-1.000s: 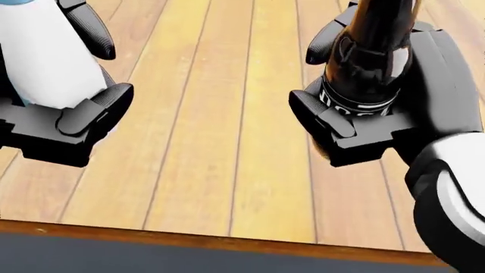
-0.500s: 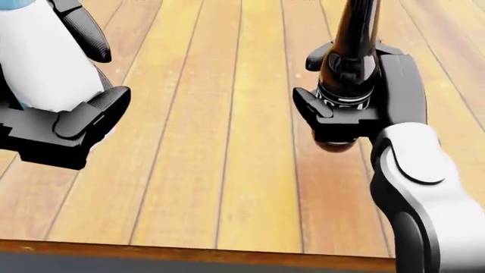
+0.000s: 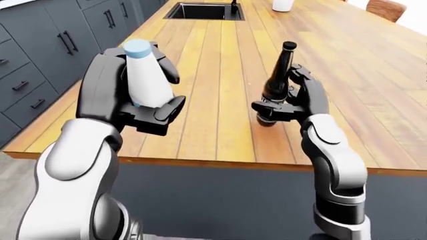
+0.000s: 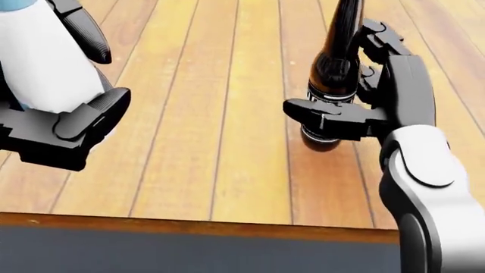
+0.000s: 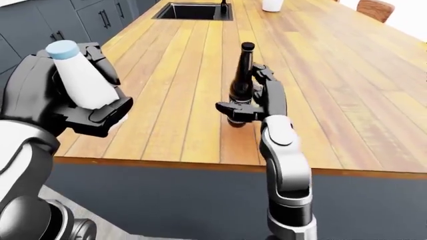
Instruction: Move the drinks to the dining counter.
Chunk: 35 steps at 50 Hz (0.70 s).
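One drink held over the near end of a long wooden tabletop [image 3: 220,60], another standing on it

The left robot hand [image 3: 133,97] has its fingers closed round a white bottle [image 3: 145,77] with a pale blue cap, held above the tabletop's near left corner; its long axis runs near upright, cap tipped slightly left and away. The right robot hand [image 3: 290,100] is letting go of a dark glass bottle [image 3: 277,82], fingers opened round its lower body, neck pointing up and leaning a little to the right; its base rests on the wood. The two bottles stand well apart, with bare planks between them. The near edge lies just below both hands. Far along the tabletop, a black sink [image 3: 203,11] and a white cup [image 3: 283,5], with open wood stretching between
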Tool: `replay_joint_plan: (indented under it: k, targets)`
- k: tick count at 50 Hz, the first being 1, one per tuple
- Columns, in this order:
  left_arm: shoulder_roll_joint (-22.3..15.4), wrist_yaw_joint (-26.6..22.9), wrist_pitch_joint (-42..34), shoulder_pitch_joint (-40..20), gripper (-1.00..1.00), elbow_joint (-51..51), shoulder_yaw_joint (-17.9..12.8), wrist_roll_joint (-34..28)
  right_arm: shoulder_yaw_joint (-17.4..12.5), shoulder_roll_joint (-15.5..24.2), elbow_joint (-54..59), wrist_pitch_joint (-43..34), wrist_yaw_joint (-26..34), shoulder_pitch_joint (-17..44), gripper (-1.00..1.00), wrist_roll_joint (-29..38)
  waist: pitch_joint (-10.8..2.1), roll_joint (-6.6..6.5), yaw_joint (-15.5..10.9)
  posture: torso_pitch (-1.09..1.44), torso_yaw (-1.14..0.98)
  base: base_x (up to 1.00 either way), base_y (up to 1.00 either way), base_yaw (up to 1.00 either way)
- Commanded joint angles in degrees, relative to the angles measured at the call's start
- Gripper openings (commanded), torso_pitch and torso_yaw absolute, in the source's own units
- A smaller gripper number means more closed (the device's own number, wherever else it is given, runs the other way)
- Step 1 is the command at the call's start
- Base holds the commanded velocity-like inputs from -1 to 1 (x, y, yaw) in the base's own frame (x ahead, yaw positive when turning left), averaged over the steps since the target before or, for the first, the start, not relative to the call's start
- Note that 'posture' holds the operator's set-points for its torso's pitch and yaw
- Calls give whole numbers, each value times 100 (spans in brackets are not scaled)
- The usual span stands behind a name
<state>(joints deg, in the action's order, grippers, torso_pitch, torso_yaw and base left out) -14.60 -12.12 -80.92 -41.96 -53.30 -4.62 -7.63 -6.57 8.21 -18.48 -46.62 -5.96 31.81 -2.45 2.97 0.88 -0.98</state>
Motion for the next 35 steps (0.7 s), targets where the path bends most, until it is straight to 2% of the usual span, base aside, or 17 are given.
replay_joint_plan:
  k: [1, 3, 11, 15, 18, 20, 23, 24, 25, 27, 29, 35]
  targets:
    - [-39, 52, 194, -187, -100, -117, -46, -51, -84, 99, -176, 161, 17, 148, 85, -10, -139, -9, 1, 0, 0, 0, 0, 0]
    - [-31, 58, 216, -181, -100, -103, -28, -59, -170, 177, -223, 128, 44, 124, 100, -52, -143, -5, 8, 0, 0, 0, 0, 0]
    - [10, 97, 143, -344, -100, -37, 91, -110, -456, 406, -809, -33, 214, -299, 100, -279, -161, 9, 13, 0, 0, 0, 0, 0]
    - [130, 203, 478, -426, -100, 350, 184, -184, -727, 542, -1511, -408, 298, -519, 100, -471, -157, 22, 7, 0, 0, 0, 0, 0]
    - [316, 326, 1101, -563, -100, 1118, 369, -336, -1060, 632, -2079, -689, 369, -744, 100, -731, -157, 38, -10, 0, 0, 0, 0, 0]
    - [513, 346, 1285, -683, -100, 1463, 434, -375, -1133, 653, -2199, -610, 431, -953, 100, -830, -167, 56, -21, 0, 0, 0, 0, 0]
    - [809, 488, 1966, -872, -100, 2341, 550, -485, -1305, 713, -2464, -683, 483, -1070, 100, -1006, -184, 94, -10, 0, 0, 0, 0, 0]
    - [1212, 934, 4063, -1057, -100, 4541, 605, -193, -1549, 703, -2782, -927, 364, -930, 100, -1192, -187, 109, -8, 0, 0, 0, 0, 0]
    - [1260, 990, 4512, -1144, -100, 5097, 571, -203, -1577, 730, -2822, -947, 308, -928, 100, -1270, -158, 152, -16, 0, 0, 0, 0, 0]
    - [1292, 1027, 4742, -1233, -100, 5445, 535, -250, -1567, 776, -2820, -914, 219, -953, 100, -1374, -232, 176, -84, 0, 0, 0, 0, 0]
    - [1317, 1072, 4959, -1316, -100, 5747, 536, -286, -1545, 800, -2834, -901, 145, -970, 100, -1443, -276, 168, -46, 0, 0, 0, 0, 0]
    - [1386, 1255, 5519, -1563, -100, 6648, 500, -319, -1541, 883, -2878, -947, -2, -953, 100, -1626, -268, 197, 16, 0, 0, 0, 0, 0]
